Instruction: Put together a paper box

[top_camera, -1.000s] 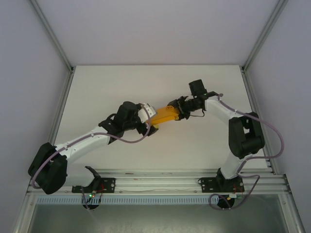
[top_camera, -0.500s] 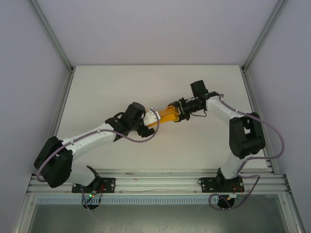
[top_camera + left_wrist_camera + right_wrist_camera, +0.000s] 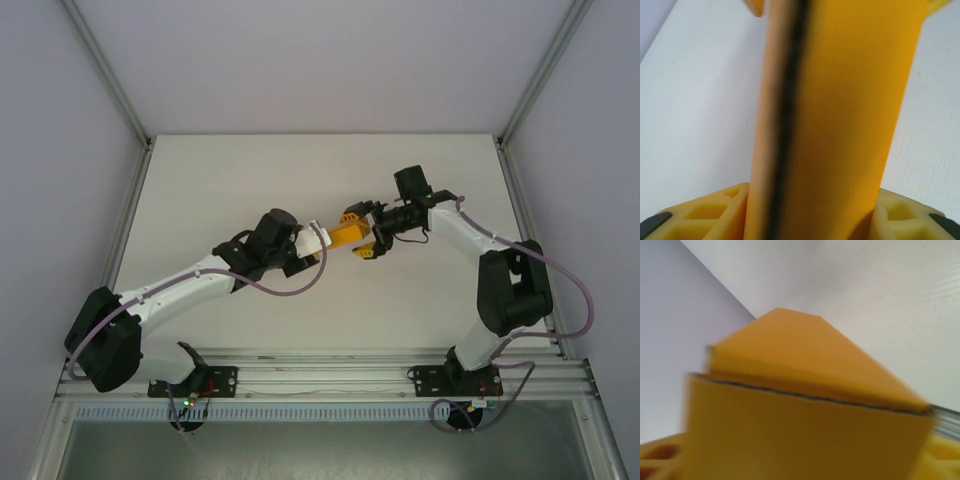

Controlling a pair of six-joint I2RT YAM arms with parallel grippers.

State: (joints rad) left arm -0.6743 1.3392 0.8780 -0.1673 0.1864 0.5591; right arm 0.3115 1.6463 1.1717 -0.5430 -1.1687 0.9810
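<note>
The paper box (image 3: pixel 346 236) is a small orange-yellow folded box held above the middle of the table between the two arms. My left gripper (image 3: pixel 326 241) is shut on its left end. In the left wrist view the box (image 3: pixel 840 100) runs up between the yellow fingers (image 3: pixel 705 215) and touches both. My right gripper (image 3: pixel 362 233) is at the box's right end with its jaws spread open on either side. In the right wrist view the box (image 3: pixel 805 430) is blurred and close to the camera, with a folded flap on top and yellow fingers (image 3: pixel 660 460) at the bottom corners.
The white table (image 3: pixel 200 180) is bounded by grey enclosure walls and metal corner posts (image 3: pixel 128 210). An aluminium rail (image 3: pixel 320 375) carrying both arm bases runs along the near edge.
My left gripper has slid onto the box's left end and closed on it. My right gripper, which was holding the box, has spread its jaws.
</note>
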